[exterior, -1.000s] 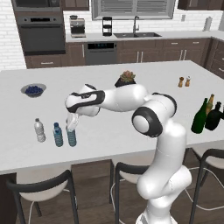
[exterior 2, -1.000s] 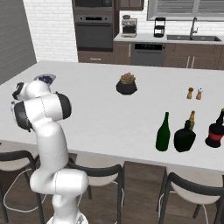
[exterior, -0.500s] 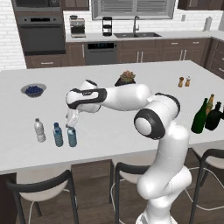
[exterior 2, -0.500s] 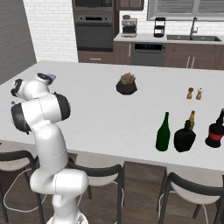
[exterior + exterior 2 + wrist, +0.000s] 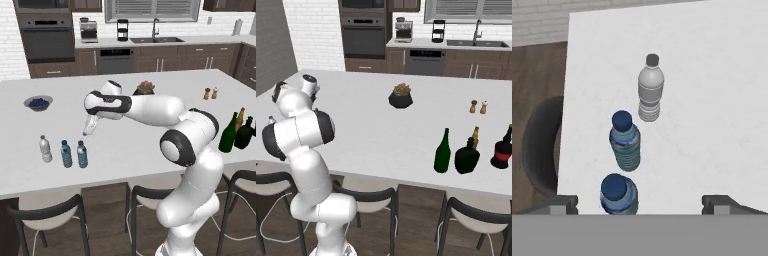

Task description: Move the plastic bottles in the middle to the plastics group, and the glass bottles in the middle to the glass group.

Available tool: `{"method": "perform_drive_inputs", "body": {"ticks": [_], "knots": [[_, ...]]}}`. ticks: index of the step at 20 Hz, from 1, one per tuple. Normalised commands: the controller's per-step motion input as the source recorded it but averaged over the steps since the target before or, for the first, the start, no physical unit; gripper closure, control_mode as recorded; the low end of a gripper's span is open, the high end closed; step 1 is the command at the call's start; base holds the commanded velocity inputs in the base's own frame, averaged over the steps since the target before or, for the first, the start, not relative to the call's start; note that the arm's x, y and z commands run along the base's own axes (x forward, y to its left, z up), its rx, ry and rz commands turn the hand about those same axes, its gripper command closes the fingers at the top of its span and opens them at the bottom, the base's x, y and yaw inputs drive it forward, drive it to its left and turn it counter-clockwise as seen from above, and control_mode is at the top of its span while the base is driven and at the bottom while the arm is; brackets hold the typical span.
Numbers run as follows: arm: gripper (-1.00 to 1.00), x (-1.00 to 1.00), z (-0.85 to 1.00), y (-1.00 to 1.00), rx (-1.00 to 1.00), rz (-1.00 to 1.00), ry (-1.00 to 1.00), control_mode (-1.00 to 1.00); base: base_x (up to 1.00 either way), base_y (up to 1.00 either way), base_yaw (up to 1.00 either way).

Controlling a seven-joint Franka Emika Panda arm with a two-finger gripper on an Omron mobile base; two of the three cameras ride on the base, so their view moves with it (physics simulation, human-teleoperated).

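Near the counter's left front edge, the gripper (image 5: 86, 133) had just let go and lifted, jaws wide and empty; the blue bottle (image 5: 82, 154) stood beside the other water bottles (image 5: 55, 151). Plastic sorted; the green bottle (image 5: 228, 133) and black bottle (image 5: 245, 134) waited far right.

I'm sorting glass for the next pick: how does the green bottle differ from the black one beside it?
The green bottle is tall and slim with a long neck; the black bottle is squat, wide and short-necked. The green one stands nearer the arm's side, the black one right of it, in front of an amber bottle. Both stand upright near the counter's front edge.
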Motion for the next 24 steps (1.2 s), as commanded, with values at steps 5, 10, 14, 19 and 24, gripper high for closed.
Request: {"method": "perform_drive_inputs", "body": {"ticks": [5, 10, 14, 19, 24], "knots": [[-1.0, 0.12, 0.13, -0.64, -0.09, -0.21, 0.03, -1.0, 0.0, 0.0, 0.0], [-1.0, 0.04, 0.03, -0.73, -0.13, -0.24, 0.01, -1.0, 0.0, 0.0, 0.0], [-1.0, 0.0, 0.0, -0.8, -0.14, -0.29, 0.0, -1.0, 0.0, 0.0, 0.0], [-1.0, -0.03, 0.0, -0.84, -0.13, -0.26, 0.06, -1.0, 0.0, 0.0, 0.0], [-1.0, -0.26, 0.01, -0.75, -0.15, -0.25, 0.02, -1.0, 0.0, 0.0, 0.0]]}}
